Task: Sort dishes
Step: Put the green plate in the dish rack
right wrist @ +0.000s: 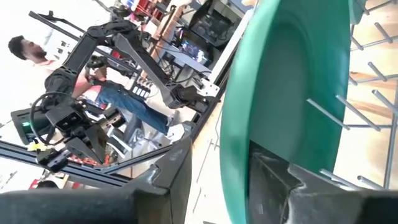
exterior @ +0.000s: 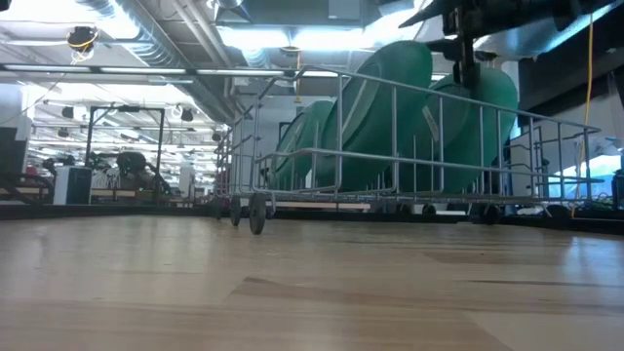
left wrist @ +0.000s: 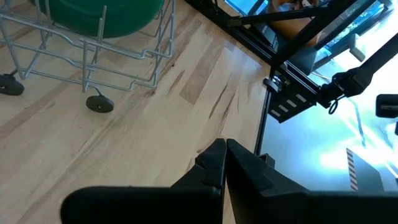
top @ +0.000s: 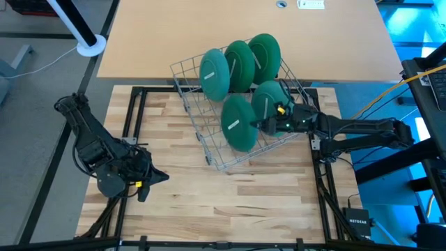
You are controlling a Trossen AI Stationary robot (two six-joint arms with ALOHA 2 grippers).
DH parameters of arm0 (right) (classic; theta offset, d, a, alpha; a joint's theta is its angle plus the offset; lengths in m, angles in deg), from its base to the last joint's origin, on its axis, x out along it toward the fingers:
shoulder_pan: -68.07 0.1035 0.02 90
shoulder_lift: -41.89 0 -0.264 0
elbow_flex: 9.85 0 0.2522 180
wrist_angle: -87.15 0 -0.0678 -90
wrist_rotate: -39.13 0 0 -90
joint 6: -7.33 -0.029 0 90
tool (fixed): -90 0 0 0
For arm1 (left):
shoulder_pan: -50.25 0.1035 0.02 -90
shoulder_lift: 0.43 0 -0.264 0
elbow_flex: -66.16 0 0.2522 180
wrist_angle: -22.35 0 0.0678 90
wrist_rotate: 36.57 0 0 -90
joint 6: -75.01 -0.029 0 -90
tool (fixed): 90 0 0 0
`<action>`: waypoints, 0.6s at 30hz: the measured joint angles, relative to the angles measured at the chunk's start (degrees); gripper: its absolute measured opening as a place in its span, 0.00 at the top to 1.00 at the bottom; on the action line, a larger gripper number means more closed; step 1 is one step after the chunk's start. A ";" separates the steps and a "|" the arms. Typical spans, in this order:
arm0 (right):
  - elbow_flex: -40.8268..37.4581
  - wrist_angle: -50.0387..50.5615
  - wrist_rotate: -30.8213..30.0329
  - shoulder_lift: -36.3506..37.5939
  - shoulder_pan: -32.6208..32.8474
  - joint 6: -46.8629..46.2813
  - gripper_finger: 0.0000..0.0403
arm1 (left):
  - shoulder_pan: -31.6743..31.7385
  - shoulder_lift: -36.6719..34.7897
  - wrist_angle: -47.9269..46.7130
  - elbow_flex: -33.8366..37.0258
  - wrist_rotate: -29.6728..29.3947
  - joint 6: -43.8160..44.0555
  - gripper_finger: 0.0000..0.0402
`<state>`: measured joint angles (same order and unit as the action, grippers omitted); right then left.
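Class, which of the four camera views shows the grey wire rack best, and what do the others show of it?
The high view: the whole wire rack shows from above, five green plates standing in it. The low view gives its side and feet, the left wrist view one corner, the right wrist view only a few wires behind a plate.
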<state>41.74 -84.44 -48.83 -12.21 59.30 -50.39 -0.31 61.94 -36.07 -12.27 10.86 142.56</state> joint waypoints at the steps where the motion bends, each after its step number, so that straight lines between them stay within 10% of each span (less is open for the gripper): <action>1: 0.85 1.18 0.00 0.00 0.00 0.05 0.67 | 0.00 0.00 -0.02 0.00 -0.02 0.00 0.99; 18: 14.57 27.20 -9.07 -0.48 0.11 6.27 0.67 | -0.02 0.00 -0.24 0.00 -0.02 -1.17 0.99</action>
<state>56.31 -57.24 -57.90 -12.69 59.41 -44.11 -0.33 61.94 -36.31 -12.27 10.84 141.39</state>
